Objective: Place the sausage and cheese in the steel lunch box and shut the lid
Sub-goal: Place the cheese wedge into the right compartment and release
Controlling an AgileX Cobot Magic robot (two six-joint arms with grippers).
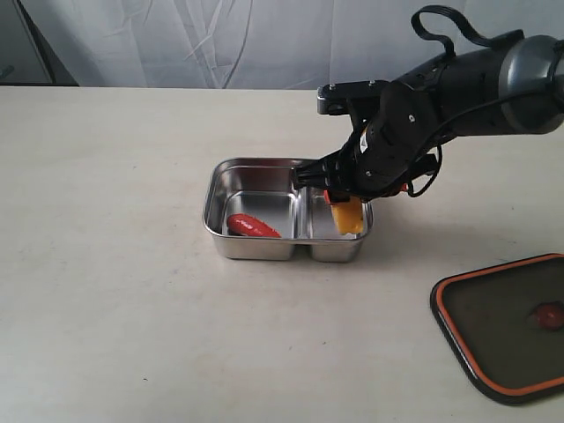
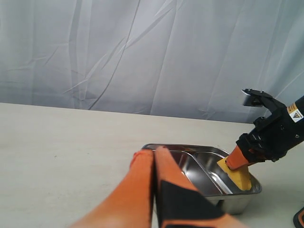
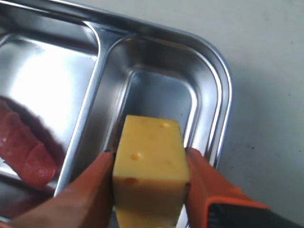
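The steel lunch box (image 1: 216,192) sits mid-table with two compartments. The red sausage (image 1: 252,226) lies in its left, larger compartment, also seen in the right wrist view (image 3: 26,154). My right gripper (image 1: 339,196) is shut on the yellow cheese (image 1: 347,215), holding it down in the smaller right compartment; its orange fingers (image 3: 90,183) press both sides of the cheese (image 3: 151,156). The dark lid (image 1: 511,322) with an orange rim lies flat at the table's front right. My left gripper (image 2: 154,151) is shut and empty, held high away from the lunch box (image 2: 199,151) and out of the exterior view.
A white curtain (image 1: 220,40) hangs behind the table (image 1: 106,291). The right arm (image 1: 476,79) reaches in from the back right above the box.
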